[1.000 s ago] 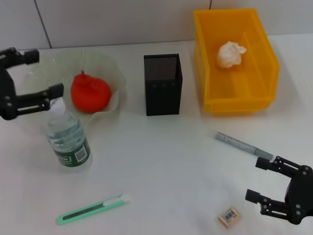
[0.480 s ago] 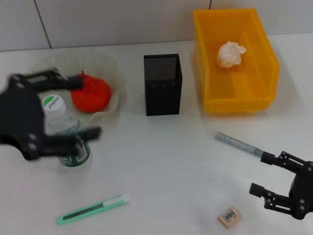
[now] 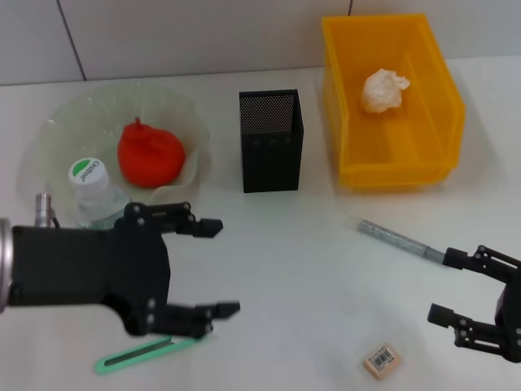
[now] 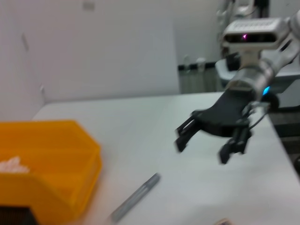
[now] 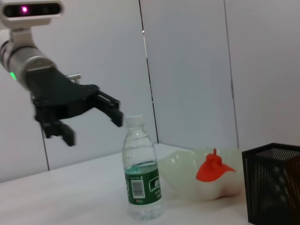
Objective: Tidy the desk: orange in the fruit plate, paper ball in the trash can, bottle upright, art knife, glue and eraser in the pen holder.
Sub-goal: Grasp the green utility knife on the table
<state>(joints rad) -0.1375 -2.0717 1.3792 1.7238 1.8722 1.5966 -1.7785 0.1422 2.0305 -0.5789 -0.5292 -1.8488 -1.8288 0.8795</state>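
Note:
The orange point(image 3: 151, 153) lies in the fruit plate point(image 3: 57, 122), and the paper ball point(image 3: 384, 90) lies in the yellow trash can point(image 3: 350, 163). The bottle point(image 3: 91, 189) stands upright by the plate, free of any grip. My left gripper point(image 3: 218, 266) hovers open just in front of the bottle, covering part of the green art knife point(image 3: 130, 355). The grey glue stick point(image 3: 397, 239) and the eraser point(image 3: 381, 360) lie on the table at the front right. Beside them my right gripper point(image 3: 441, 285) stands open and holds nothing. The black mesh pen holder point(image 3: 271, 140) is at the middle back.
The right wrist view shows the bottle point(image 5: 140, 176), orange point(image 5: 213, 168), pen holder point(image 5: 274, 185) and my left gripper point(image 5: 93, 129) from the side. The left wrist view shows the trash can point(image 4: 51, 164), glue stick point(image 4: 136, 201) and my right gripper point(image 4: 202, 151). A wall stands behind the table.
My left gripper has left the bottle and swung forward and right, now over the knife's end. The bottle stays standing. My right gripper has drifted slightly to the right.

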